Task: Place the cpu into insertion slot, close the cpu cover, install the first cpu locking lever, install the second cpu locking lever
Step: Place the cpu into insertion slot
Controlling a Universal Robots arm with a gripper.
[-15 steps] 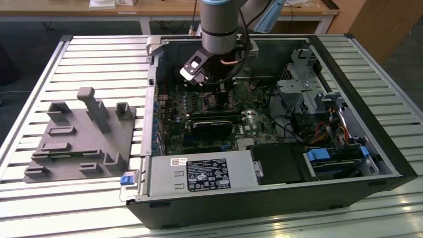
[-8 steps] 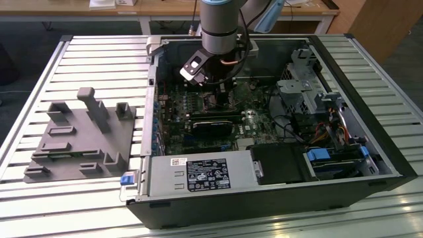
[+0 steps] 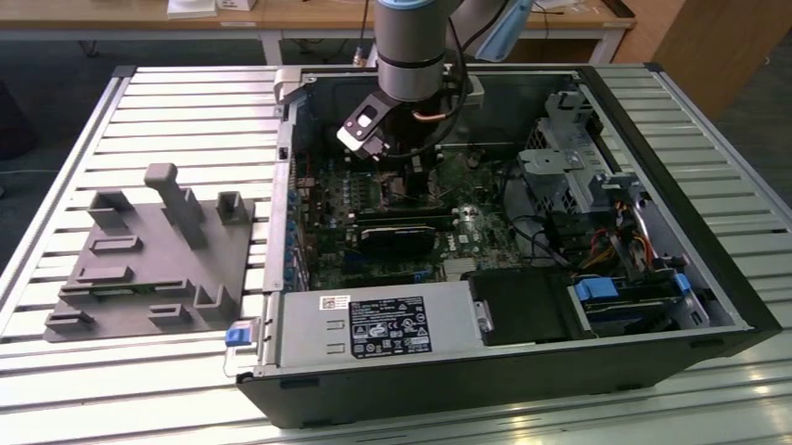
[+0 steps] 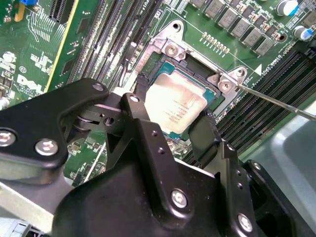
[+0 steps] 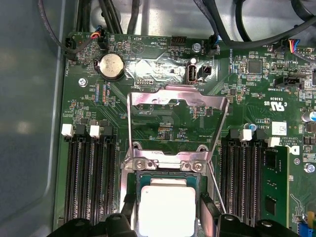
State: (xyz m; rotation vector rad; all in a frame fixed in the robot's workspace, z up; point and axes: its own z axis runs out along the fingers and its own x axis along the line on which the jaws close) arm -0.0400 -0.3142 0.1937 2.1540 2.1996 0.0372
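The cpu [image 4: 175, 106], a pale silver square chip, lies level in or just over the insertion slot [image 4: 167, 65] on the green board. My gripper [image 4: 170, 109] is open around it, one black finger [image 4: 140, 94] beside each of two opposite edges. The first wrist view shows the cpu [image 5: 164, 210] between the fingers [image 5: 206, 215], and the cpu cover [image 5: 177, 95] standing swung open beyond the slot. A thin locking lever [image 4: 276, 101] sticks out beside the slot, unlatched. In the exterior view the gripper [image 3: 402, 176] reaches down into the open computer case.
Long black memory slots [image 5: 91, 182] flank the socket on both sides, one with a green module [image 5: 274, 190]. Cables [image 5: 237, 29] run along the case wall. Drive cages [image 3: 569, 167] fill the case at the exterior view's right. A grey fixture [image 3: 136, 250] sits outside, at the left.
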